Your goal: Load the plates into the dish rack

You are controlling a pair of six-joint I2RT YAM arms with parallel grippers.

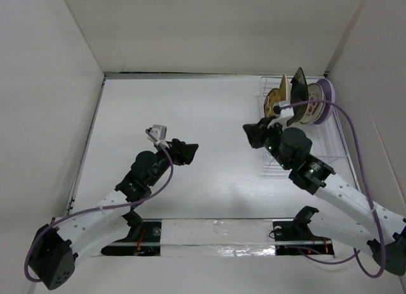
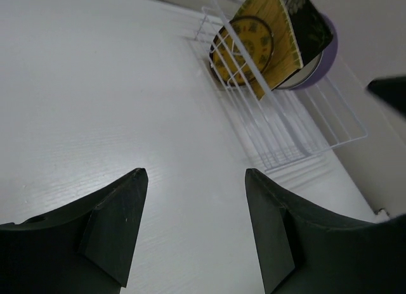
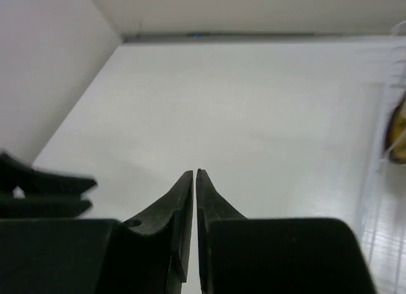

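Spreading white beneath both arms, the table [image 1: 190, 110] bears the dish rack [image 1: 336, 144] in its far right corner, the plates [image 1: 298, 101] standing on edge at the rack's far end. The left gripper [image 2: 196, 178] hangs mid-table with its fingers apart. The right gripper [image 3: 195, 175] is beside the rack, fingers together and holding nothing.

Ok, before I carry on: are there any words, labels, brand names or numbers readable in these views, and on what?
None: no text can be read in any of the three views.
Round yellow-brown plate in the dish rack: dark marks ring its face, but they are too blurred to tell whether they are characters or just pattern.
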